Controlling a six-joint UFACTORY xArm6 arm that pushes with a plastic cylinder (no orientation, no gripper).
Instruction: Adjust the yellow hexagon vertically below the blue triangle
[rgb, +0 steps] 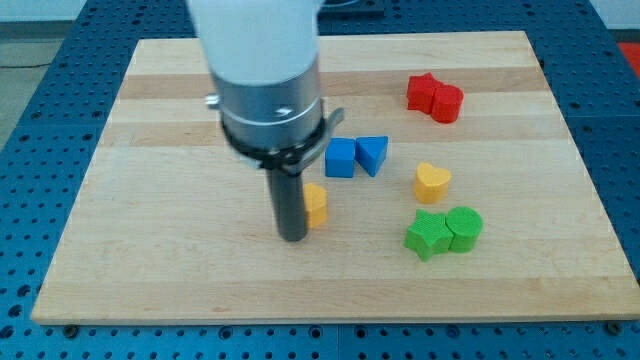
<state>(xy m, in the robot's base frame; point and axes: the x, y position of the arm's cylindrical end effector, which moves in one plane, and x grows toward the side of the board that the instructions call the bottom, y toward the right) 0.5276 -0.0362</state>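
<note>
Pale wooden board (150, 250) lies on a blue perforated table (30, 120) and carries every block, with no container among them. At the board's middle, my tip (292, 237) rests touching the left side of the yellow hexagon (316, 204), which sits near and left of the blue triangle (372, 154) and the blue cube (341, 158) touching it; the arm has no jaws. Further right sit a yellow heart (432, 182), a green star (427, 234) against a green cylinder (464, 226), and far right a red star (424, 92) touching a red cylinder (447, 102).
</note>
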